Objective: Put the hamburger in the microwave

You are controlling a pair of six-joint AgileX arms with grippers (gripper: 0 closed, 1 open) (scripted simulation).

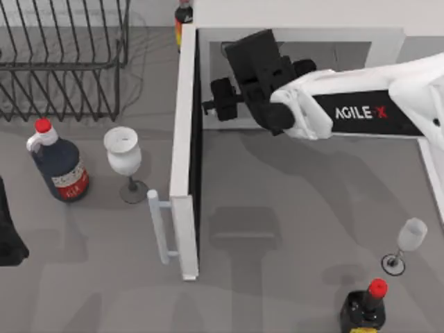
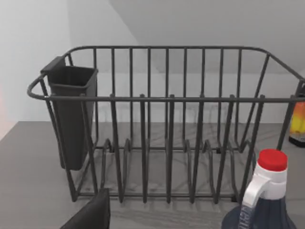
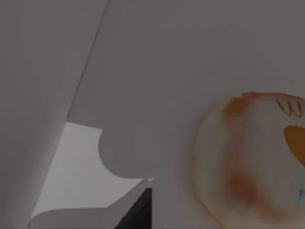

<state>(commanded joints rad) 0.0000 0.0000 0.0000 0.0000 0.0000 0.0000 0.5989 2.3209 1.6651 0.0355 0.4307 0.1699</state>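
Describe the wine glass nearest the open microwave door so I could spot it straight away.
Find the big white microwave; its door swings out toward the table's front. Left of that door stands a wine glass, beside a dark red-capped bottle. Its bowl looks milky white; the other glass, far right, is greyer and smaller.

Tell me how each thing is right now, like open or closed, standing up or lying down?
microwave: door swung open.
hamburger: held in the right hand, seen from the right wrist.
right hand: reaching into the microwave opening.
dish rack: upright, slots bare.
wine glasses: standing.
bottles: standing, red caps on.
left arm: parked at the table's left edge.
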